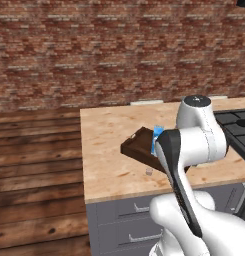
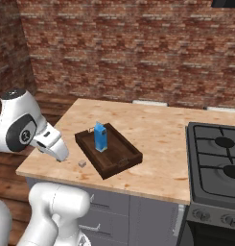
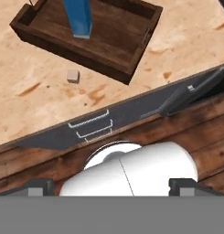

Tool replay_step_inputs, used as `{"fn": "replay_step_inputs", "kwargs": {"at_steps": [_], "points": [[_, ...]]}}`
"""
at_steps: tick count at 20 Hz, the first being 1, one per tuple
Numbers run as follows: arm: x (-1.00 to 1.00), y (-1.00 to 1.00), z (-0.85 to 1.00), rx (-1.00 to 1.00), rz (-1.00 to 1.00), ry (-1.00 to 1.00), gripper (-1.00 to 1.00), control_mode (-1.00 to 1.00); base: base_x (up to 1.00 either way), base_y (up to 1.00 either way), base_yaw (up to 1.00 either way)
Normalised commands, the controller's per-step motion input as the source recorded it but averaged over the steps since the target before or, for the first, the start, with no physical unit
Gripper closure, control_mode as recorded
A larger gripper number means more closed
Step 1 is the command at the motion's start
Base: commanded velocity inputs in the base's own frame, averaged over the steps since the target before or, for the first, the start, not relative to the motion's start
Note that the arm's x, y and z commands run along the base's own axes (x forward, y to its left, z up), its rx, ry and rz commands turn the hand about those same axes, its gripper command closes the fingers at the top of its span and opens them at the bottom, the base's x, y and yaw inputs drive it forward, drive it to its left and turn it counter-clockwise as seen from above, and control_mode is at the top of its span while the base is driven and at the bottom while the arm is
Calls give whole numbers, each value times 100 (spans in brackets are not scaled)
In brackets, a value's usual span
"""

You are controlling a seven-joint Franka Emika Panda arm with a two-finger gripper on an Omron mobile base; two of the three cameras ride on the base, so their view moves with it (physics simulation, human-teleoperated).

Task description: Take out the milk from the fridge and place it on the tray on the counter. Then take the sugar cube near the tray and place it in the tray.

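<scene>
The blue milk (image 2: 100, 136) carton stands upright inside the dark-brown tray (image 2: 120, 166) on the counter (image 2: 152, 129). In the left base view my arm hides part of the milk (image 1: 157, 137) and the tray (image 1: 136, 148). The tiny pale sugar cube (image 2: 82, 164) lies on the bare counter just off the tray's near-left side, also seen as the sugar cube (image 3: 73, 76) in the hand view below the tray (image 3: 86, 57) and milk (image 3: 79, 18). My gripper (image 3: 111, 186) is open and empty, held back over the counter's front edge, well short of the cube. The fridge is out of view.
A black gas stove (image 2: 219, 158) adjoins the counter on the right. Grey drawers (image 2: 104, 216) with silver handles run under the counter. A brick wall stands behind, and wooden floor (image 1: 34, 165) lies left of the counter's end.
</scene>
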Motion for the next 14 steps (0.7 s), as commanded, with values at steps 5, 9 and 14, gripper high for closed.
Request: {"fn": "replay_step_inputs", "kwargs": {"at_steps": [5,9,14], "points": [[22,14,-11,0,0,11,-100,-100,0,0,0],[25,12,-9,0,-3,9,-100,-100,0,0,0],[27,8,-24,0,-5,5,-100,-100,0,0,0]]}}
